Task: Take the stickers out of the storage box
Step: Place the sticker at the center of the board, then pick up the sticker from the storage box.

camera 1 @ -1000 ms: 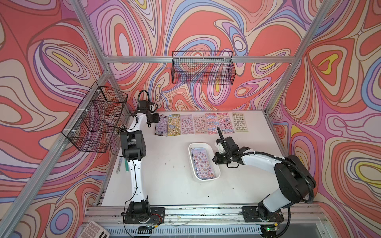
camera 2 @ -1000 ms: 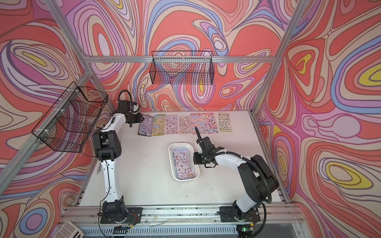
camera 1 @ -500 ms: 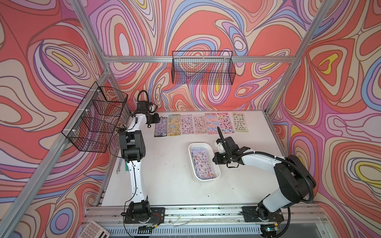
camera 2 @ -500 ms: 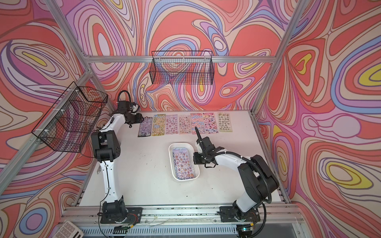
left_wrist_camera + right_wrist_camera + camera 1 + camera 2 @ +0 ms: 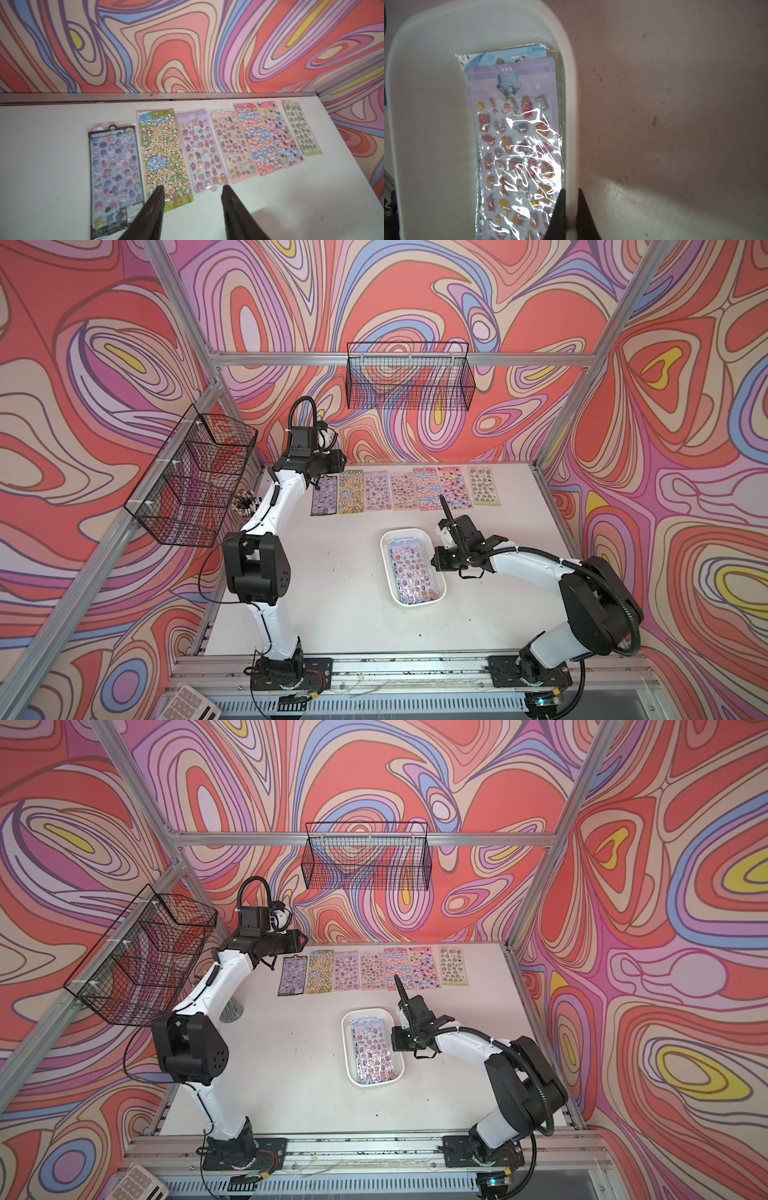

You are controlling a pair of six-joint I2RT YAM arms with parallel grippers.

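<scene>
Since a second ago the left arm's elbow has sunk back toward the near edge. The left gripper [image 5: 192, 187] has come off the black-edged lilac sheet of cartoon stickers [image 5: 115, 172], which now lies flat.

Nearest, on the white table [image 5: 332, 614], sits the shallow white plastic storage box [image 5: 387, 572] with rounded corners. A stack of stickers [image 5: 519, 155] in glossy wrap lies inside it, with a lilac sheet on top and a blue one peeking out beneath. The stack lies closer to the wall on the right arm's side. The right gripper [image 5: 571, 191] is clamped on that wall, one finger inside the box and one outside.

Farther back, a row of seven sheets [image 5: 402, 490] lies flat, side by side along the far edge. The black-edged one is at its left end, with a yellow-green panda sheet [image 5: 164, 153] just beside it. The left gripper hovers over that end, jaws spread with nothing between them. Beyond, black wire mesh baskets [image 5: 409, 381] hang on the walls.
</scene>
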